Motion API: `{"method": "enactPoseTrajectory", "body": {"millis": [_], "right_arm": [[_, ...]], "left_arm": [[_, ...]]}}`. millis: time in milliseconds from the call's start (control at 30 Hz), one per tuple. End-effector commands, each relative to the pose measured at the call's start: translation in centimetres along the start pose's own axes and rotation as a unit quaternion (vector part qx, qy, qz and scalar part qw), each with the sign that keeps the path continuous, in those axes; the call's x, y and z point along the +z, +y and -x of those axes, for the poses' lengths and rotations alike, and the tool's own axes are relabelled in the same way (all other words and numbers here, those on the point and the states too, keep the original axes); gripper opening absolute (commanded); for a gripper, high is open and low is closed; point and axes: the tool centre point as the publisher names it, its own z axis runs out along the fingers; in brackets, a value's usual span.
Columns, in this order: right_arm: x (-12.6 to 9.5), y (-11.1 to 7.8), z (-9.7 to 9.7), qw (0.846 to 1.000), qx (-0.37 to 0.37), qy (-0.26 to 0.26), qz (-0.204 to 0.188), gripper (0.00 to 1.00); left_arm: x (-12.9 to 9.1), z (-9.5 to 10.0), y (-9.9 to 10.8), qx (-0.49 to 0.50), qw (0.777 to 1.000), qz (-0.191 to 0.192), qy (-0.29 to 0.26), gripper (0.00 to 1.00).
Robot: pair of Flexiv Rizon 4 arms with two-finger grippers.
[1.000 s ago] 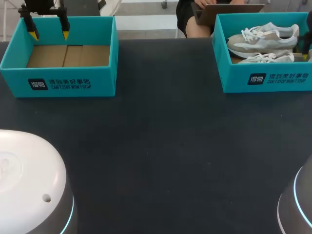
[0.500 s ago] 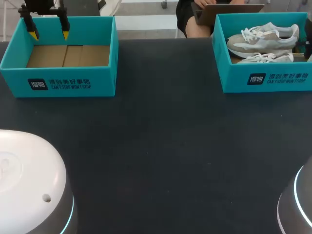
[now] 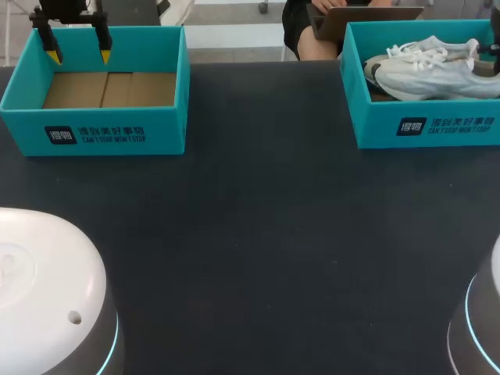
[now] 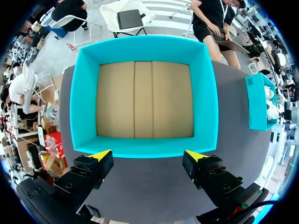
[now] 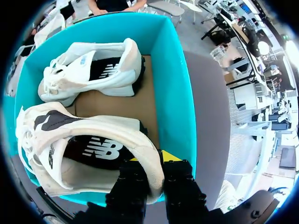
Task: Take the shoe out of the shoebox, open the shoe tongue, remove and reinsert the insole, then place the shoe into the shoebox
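Two white and grey sneakers lie in the teal shoebox (image 3: pixel 422 125) at the far right. My right gripper (image 5: pixel 154 179) is shut on the heel collar of the nearer shoe (image 5: pixel 93 140), one finger inside the shoe and one outside. In the head view this shoe (image 3: pixel 437 74) is raised and tilted above the box's front wall. The second shoe (image 5: pixel 93 70) stands on its sole behind it, on the cardboard floor. My left gripper (image 3: pixel 78 56) hangs open over the far-left corner of the empty teal box (image 3: pixel 117 133). In its wrist view the left gripper (image 4: pixel 148 155) holds nothing.
The dark table (image 3: pixel 258 234) stretches between the two boxes and toward me. My arms' white bases (image 3: pixel 39 297) (image 3: pixel 480 328) stand at the near corners. The right box (image 5: pixel 173 93) sits close to the table's right edge.
My right gripper has closed on the nearer shoe's heel. That shoe has risen and tipped, and now covers much of the other shoe in the head view. The left arm has not moved.
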Motion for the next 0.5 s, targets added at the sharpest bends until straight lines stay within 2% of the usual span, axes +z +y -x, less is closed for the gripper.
{"method": "enactPoseTrajectory", "body": {"millis": [33, 400, 500], "right_arm": [[-6.8, -1.8, -0.4, 1.0, -0.007, -0.017, 0.012, 0.0], [-15.4, -3.2, -0.6, 0.999, -0.011, -0.028, 0.025, 0.0], [-17.0, -3.6, -0.9, 0.999, -0.013, -0.03, 0.032, 0.0]], "left_arm": [[0.0, 0.0, 0.0, 0.0, 1.0, 0.0, 0.0, 1.0], [0.0, 0.0, 0.0, 0.0, 1.0, 0.0, 0.0, 1.0], [0.0, 0.0, 0.0, 0.0, 1.0, 0.0, 0.0, 1.0]]}}
